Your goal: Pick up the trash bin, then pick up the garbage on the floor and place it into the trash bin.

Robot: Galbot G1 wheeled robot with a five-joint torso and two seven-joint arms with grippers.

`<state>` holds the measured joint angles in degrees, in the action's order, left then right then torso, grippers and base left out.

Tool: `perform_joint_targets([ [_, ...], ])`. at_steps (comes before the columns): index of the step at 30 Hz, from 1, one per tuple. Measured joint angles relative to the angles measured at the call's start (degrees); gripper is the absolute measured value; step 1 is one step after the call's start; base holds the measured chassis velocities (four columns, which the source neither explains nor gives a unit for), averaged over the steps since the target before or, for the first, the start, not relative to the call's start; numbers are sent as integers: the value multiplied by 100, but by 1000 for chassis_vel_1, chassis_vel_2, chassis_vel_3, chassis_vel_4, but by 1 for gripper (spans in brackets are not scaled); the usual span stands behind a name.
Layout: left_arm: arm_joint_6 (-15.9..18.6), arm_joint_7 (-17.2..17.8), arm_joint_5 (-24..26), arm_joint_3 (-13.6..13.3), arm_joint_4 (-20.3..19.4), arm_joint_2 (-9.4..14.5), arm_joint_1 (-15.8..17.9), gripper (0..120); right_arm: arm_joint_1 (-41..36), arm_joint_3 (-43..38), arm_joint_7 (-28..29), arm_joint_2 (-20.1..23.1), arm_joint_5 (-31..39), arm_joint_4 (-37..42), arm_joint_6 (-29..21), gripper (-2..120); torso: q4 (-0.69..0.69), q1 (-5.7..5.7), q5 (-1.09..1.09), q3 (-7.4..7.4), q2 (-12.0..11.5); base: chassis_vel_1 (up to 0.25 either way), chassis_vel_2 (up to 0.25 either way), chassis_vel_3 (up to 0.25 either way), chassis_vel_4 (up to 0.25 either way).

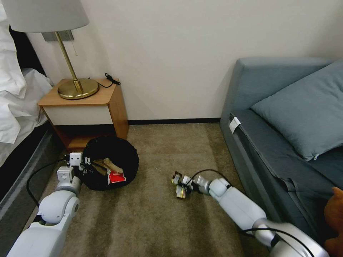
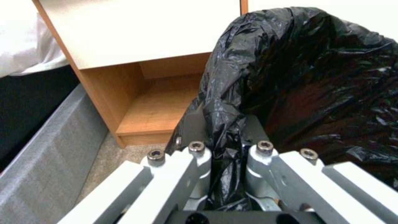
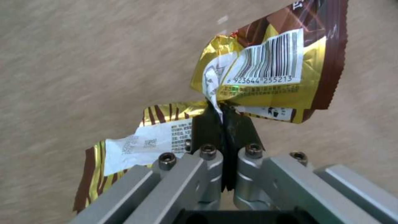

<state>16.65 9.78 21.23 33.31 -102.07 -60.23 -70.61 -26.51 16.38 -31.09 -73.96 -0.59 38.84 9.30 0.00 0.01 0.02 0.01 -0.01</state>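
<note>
The trash bin (image 1: 119,157), round and lined with a crinkled black bag (image 2: 315,84), is held tilted above the carpet in front of the nightstand. Brown paper (image 1: 106,166) and a red-and-white packet (image 1: 116,177) lie inside it. My left gripper (image 1: 85,167) is shut on the bin's near rim, pinching the black bag (image 2: 226,149). To the right of the bin, low over the carpet, my right gripper (image 1: 179,185) is shut on a gold-and-brown wrapper (image 3: 265,65), a piece of the garbage. The wrapper (image 1: 180,191) hangs crumpled from the closed fingers (image 3: 205,129).
A wooden nightstand (image 1: 85,107) with a brass lamp (image 1: 76,85) stands behind the bin, and a bed (image 1: 18,103) lies at the left. A blue-grey sofa (image 1: 286,121) runs along the right. Bare carpet (image 1: 157,150) stretches between bin and sofa.
</note>
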Motion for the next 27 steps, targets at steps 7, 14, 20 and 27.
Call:
perform_joint_targets([
  [7,36,10,5,-87,7,-22,90,5,703,305,-89,183,307,90,80,0,0,0,-2,0,0,0,0,0,0],
  [14,50,17,57,-126,46,-19,161,5,1400,576,-303,243,461,372,321,0,1,0,-2,0,0,0,0,0,0],
  [20,52,20,87,-150,71,-10,189,5,1710,911,-328,152,623,689,313,0,0,0,-2,0,0,0,0,0,0],
  [27,29,19,108,-211,126,-37,217,5,1995,1341,-314,-136,825,994,193,0,2,0,-2,0,0,0,0,0,0],
])
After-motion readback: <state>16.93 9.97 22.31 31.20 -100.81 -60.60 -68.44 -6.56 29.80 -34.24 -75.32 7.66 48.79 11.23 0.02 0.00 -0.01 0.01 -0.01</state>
